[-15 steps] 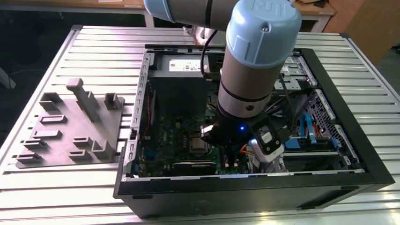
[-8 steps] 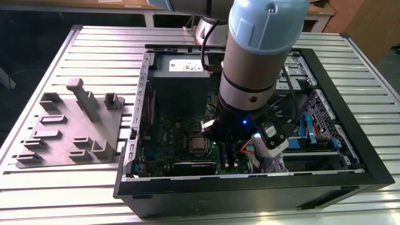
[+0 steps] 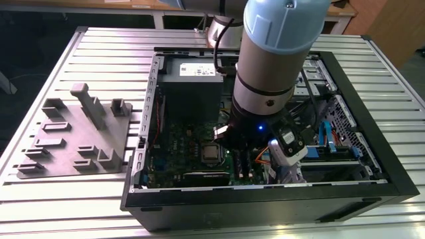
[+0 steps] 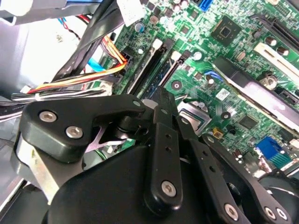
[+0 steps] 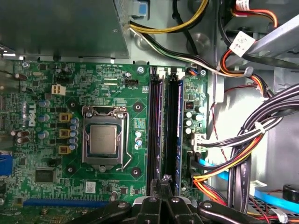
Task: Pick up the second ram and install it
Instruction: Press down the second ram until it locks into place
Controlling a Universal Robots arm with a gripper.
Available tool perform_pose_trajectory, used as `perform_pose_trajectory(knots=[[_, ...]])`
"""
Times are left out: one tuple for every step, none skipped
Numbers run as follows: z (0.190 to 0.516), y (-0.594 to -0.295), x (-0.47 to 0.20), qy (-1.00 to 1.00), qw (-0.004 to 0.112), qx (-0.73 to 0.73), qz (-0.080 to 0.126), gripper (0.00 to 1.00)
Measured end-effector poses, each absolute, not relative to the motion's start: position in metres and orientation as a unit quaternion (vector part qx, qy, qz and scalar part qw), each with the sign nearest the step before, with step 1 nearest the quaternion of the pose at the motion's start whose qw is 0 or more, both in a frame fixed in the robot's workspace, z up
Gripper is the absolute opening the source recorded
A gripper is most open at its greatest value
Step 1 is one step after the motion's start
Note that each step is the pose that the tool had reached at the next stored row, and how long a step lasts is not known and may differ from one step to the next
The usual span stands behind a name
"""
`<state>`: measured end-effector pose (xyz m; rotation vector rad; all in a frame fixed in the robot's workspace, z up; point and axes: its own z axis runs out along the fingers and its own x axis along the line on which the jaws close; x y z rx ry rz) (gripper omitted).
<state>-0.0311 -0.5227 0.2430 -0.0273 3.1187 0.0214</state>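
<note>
Fixture block: grey, on the table at the exterior view's left, outside the case; no board seen on it.
Motherboard: green, flat in the open case.
Second ram: dark, thin card, seated edge-up in 1 of 4 parallel slots beside the CPU socket. Judged light, stiff, fragile; best held by the long top edge.
Gripper: fingers together, clamped on nothing, tips just above the slot ends.
Arm: near-vertical, wrist down inside the case.
</note>
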Motion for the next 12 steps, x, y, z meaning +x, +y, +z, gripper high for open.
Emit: perform_pose_trajectory(knots=[[0.243,-0.521,-0.031,1.0,0.011,-0.009,0.007,0.1],[0.243,-0.519,-0.031,1.0,0.011,-0.009,0.007,0.1],[0.243,-0.516,-0.031,1.0,0.011,-0.009,0.007,0.1],[0.243,-0.514,-0.031,1.0,0.011,-0.009,0.007,0.1],[0.243,-0.511,-0.031,1.0,0.011,-0.009,0.007,0.1],[0.243,-0.508,-0.031,1.0,0.011,-0.009,0.007,0.1],[0.243,-0.504,-0.031,1.0,0.011,-0.009,0.007,0.1],[0.243,-0.501,-0.031,1.0,0.011,-0.009,0.007,0.1],[0.243,-0.498,-0.031,1.0,0.011,-0.009,0.007,0.1],[0.243,-0.495,-0.031,1.0,0.011,-0.008,0.007,0.1],[0.243,-0.493,-0.031,1.0,0.011,-0.008,0.007,0.1],[0.243,-0.491,-0.031,1.0,0.011,-0.008,0.007,0.1]])
